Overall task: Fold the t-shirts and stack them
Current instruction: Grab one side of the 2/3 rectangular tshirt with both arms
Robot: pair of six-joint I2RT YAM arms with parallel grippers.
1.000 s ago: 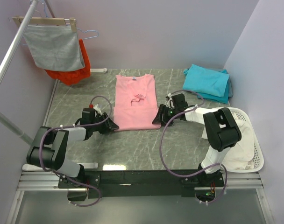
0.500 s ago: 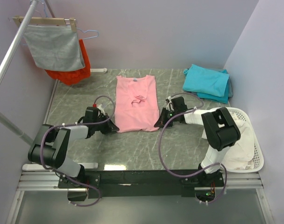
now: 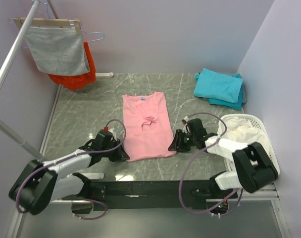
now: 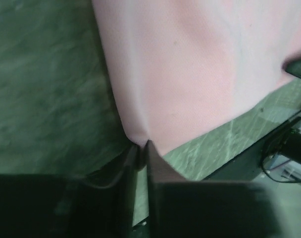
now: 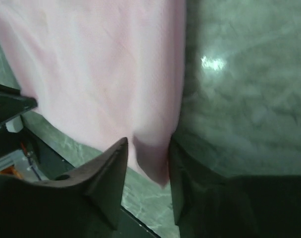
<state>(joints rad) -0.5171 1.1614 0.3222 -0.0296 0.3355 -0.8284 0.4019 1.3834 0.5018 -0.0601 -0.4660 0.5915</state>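
The pink t-shirt (image 3: pixel 146 126) is laid flat on the surface (image 3: pixel 81 114), its long axis running straight away from both grippers, neck at the far end and hem at the near end; the hem's two corners are met by one gripper each, so neither arm is nearer than the other. The left gripper (image 3: pixel 122 154) is seen pinched together on the left hem corner; the cloth spreads out ahead of it and to its right. The right gripper (image 3: pixel 174 146) is seen with its fingers apart, the right hem corner hanging between them and apparently not pinched; the cloth spreads ahead of it and to its left. Both arms are stretched low over the surface, forearms nearly level, wrists turned inward. A folded teal pile (image 3: pixel 219 87) lies well beyond the right gripper. A fold along the length is judged to need that corner clamped first.
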